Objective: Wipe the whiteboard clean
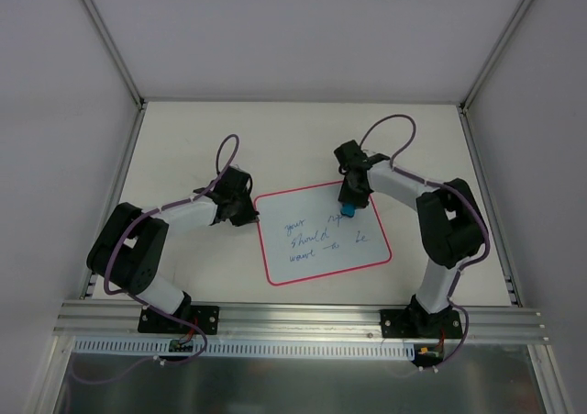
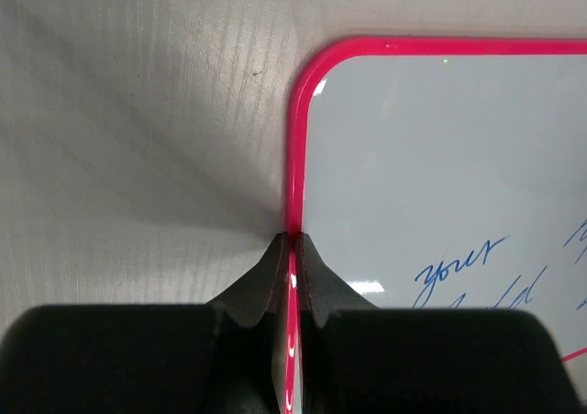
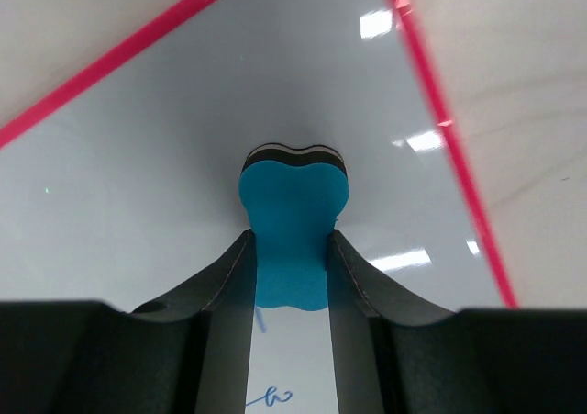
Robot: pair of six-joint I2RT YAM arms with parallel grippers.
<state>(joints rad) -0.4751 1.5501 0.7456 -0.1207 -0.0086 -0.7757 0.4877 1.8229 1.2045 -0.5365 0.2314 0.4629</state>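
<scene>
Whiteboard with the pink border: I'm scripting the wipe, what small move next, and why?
Probably drag the blue eraser block across the blue handwriting: the right end effector holds it on the pink-bordered whiteboard, whose edge the left end effector clamps.

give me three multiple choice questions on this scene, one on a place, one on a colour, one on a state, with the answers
1. Where does the left hand grip the board?
A. its left edge
B. its right edge
C. its near edge

2. What colour is the eraser in the right hand?
A. red
B. blue
C. green

3. What state is the board in?
A. wiped blank
B. bearing blue writing
C. flipped face down

Answers:
1 A, the left wrist view shows the hand shut on the pink left border.
2 B, a blue block sits clamped in the right hand.
3 B, blue words show on the board in the top view.
</scene>
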